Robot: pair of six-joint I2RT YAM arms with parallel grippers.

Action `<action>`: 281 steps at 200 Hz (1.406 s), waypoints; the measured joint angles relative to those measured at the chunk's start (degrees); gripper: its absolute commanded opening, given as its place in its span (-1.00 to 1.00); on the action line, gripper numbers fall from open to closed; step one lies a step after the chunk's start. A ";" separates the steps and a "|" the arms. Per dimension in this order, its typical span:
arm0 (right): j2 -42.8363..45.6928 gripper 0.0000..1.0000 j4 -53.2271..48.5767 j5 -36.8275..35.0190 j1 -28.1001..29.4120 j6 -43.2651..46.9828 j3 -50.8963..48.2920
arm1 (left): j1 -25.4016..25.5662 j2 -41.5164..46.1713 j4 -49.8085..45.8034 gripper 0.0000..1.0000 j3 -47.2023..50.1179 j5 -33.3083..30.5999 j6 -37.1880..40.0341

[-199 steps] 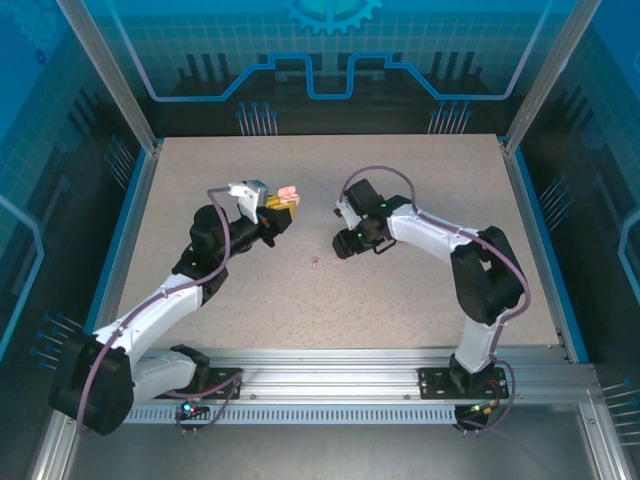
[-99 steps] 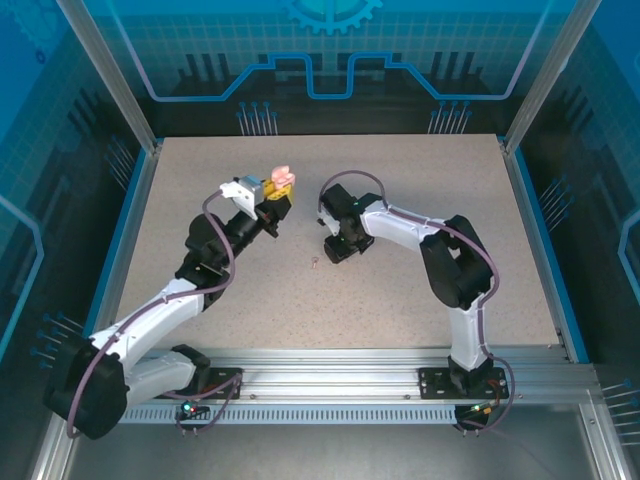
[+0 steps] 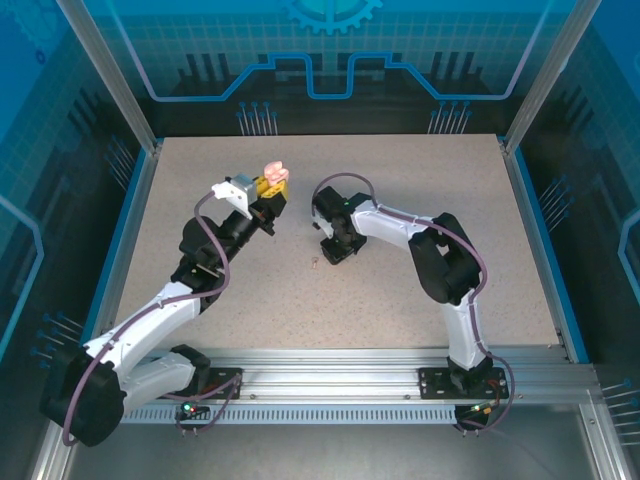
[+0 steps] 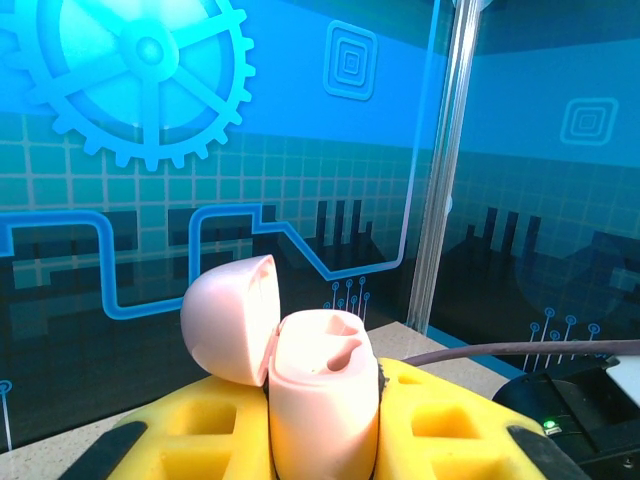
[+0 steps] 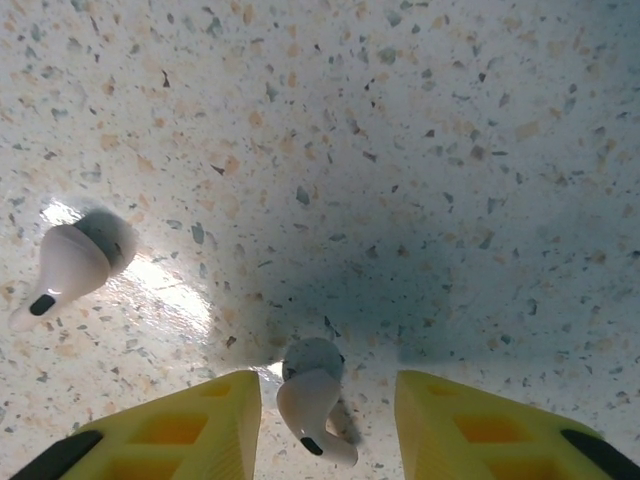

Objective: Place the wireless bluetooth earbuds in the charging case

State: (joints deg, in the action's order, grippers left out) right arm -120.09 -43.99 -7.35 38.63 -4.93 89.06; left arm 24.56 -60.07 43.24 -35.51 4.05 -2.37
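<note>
Overhead view: the left end effector (image 3: 269, 184) grips the pink charging case (image 3: 272, 171) above the speckled desk (image 3: 420, 170), nearer the back edge than a second ago. The right end effector (image 3: 334, 252) has shifted left and sits low beside a tiny earbud (image 3: 314, 263).

Left wrist view: yellow fingers (image 4: 450, 430) with cut-outs clamp the smooth, rounded charging case; its lid (image 4: 230, 318) is hinged open.

Right wrist view: the fingers are spread, with one pale, glossy, stemmed earbud (image 5: 312, 398) lying untouched between them. A second earbud (image 5: 70, 262) lies apart to the left.

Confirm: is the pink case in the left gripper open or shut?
Open: the lid is hinged back beside the charging case, exposing its cavity.
</note>
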 measured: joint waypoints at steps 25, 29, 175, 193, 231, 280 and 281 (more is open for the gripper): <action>-1.09 -0.29 -0.42 0.00 0.02 0.09 0.31 | 0.00 0.00 0.00 -1.00 0.00 -0.02 0.02; -1.25 -0.30 -0.39 -0.02 0.02 0.07 0.33 | 0.00 0.00 -0.02 -1.00 0.00 -0.02 0.00; -1.40 -0.73 -0.55 0.48 0.48 0.46 0.59 | 0.00 0.15 -0.09 -1.00 0.00 -0.22 -0.02; -1.01 -0.74 -0.26 0.50 0.46 0.26 0.17 | 0.00 0.15 -0.09 -1.00 0.00 -0.22 -0.02; 2.38 -0.74 -0.20 1.64 0.17 -0.90 -2.14 | 0.00 0.22 -0.44 -1.00 0.00 -0.17 -0.02; 15.63 -0.75 0.57 3.91 -1.42 -3.69 -2.23 | 0.33 0.52 -0.66 -1.00 0.00 0.98 -0.02; 15.93 -0.75 0.59 3.93 -1.46 -3.72 -2.19 | 0.35 0.52 -0.66 -1.00 0.00 1.01 0.00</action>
State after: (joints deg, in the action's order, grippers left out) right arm -104.16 -43.40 -3.42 37.17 -8.64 86.87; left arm 24.91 -59.55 42.59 -35.51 5.06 -2.37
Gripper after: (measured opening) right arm 0.130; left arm 0.220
